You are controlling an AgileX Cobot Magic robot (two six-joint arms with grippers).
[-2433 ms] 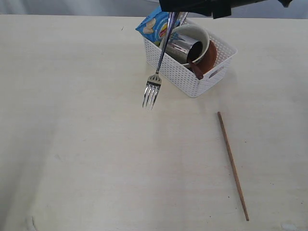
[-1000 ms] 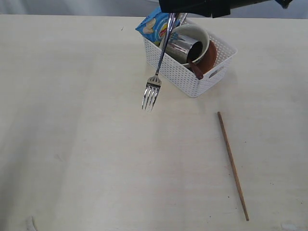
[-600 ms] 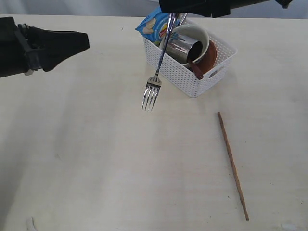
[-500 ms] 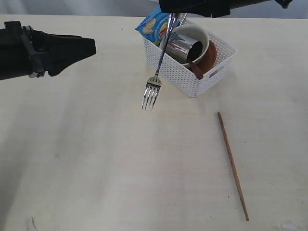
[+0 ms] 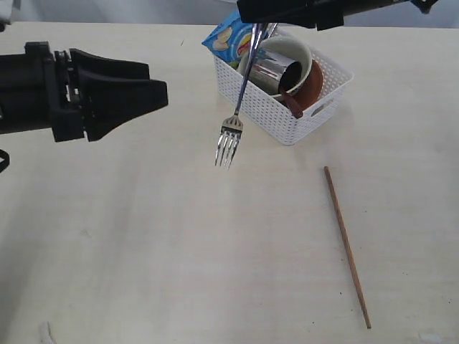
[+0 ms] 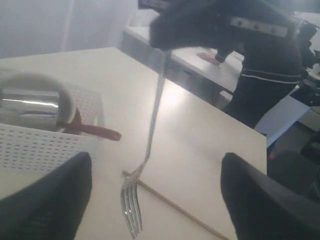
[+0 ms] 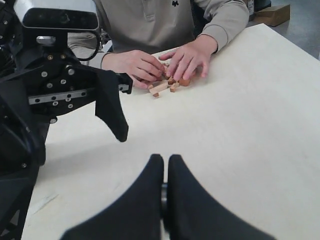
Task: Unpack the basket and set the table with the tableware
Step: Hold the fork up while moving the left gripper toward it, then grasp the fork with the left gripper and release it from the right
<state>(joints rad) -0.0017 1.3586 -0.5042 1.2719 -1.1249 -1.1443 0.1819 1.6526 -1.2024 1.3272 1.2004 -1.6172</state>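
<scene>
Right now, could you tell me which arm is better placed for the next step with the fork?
Likely the left. The left gripper is open and aimed at the fork, which hangs tines-down clear of the table. The right gripper, shut on the fork's handle, presents it near the basket.

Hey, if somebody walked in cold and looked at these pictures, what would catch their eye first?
First, the steel fork hanging in mid-air, tines down, pinched by the shut right gripper just in front of the white basket at the back of the table. Next, the big black left gripper on the left, jaws wide and pointed at the fork. A lone wooden chopstick lies on the table to the right.
</scene>
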